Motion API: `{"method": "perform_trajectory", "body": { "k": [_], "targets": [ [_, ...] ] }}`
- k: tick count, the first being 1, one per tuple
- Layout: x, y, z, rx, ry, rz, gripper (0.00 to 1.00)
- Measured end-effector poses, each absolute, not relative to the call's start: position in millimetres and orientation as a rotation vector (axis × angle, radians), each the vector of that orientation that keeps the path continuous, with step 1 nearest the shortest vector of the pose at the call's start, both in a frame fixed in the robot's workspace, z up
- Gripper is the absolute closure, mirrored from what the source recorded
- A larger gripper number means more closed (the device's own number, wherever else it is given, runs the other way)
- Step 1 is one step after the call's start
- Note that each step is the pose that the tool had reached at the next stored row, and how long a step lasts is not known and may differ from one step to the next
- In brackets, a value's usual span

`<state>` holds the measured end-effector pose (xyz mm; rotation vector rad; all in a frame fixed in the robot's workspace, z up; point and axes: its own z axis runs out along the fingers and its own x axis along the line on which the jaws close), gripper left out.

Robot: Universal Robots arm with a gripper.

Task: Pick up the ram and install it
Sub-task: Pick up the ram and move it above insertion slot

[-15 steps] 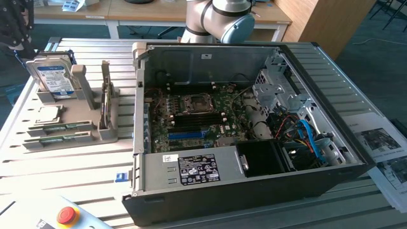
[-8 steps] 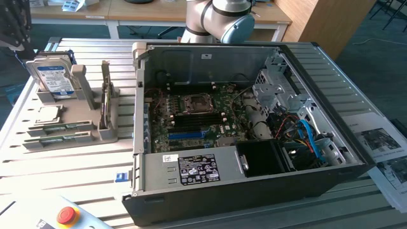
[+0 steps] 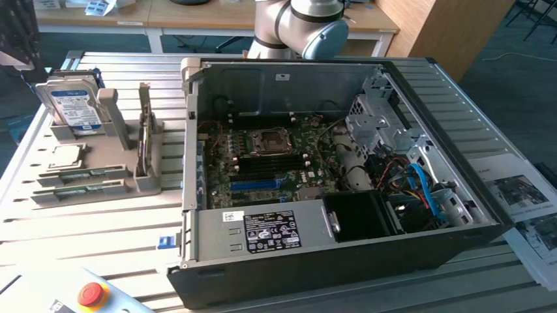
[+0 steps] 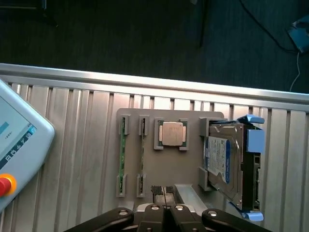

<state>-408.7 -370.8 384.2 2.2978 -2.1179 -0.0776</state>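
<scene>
Green ram sits in the grey tray at the exterior view's left; square your gripper, clenched on nothing, along its length before opening.

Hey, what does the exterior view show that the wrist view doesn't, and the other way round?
Exterior view adds: the open computer case, its motherboard with the blue slot, and the arm's joint.
Wrist view adds: the shut fingers, empty, and the dark floor.
Both share: the gray holder with two green RAM sticks, a CPU chip and a hard drive, plus the pendant's red button.
</scene>
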Motion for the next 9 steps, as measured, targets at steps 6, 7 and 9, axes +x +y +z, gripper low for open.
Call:
{"method": "perform_trajectory", "body": {
  "k": [6, 7, 9],
  "targets": [
    [-408.7, -370.8, 384.1, 2.326, -2.085, -0.077, 0.9],
    [-408.7, -370.8, 384.1, 2.326, -2.085, -0.077, 0.9],
    [-408.8, -370.8, 384.1, 2.326, -2.086, -0.077, 0.9]
  ]
}}
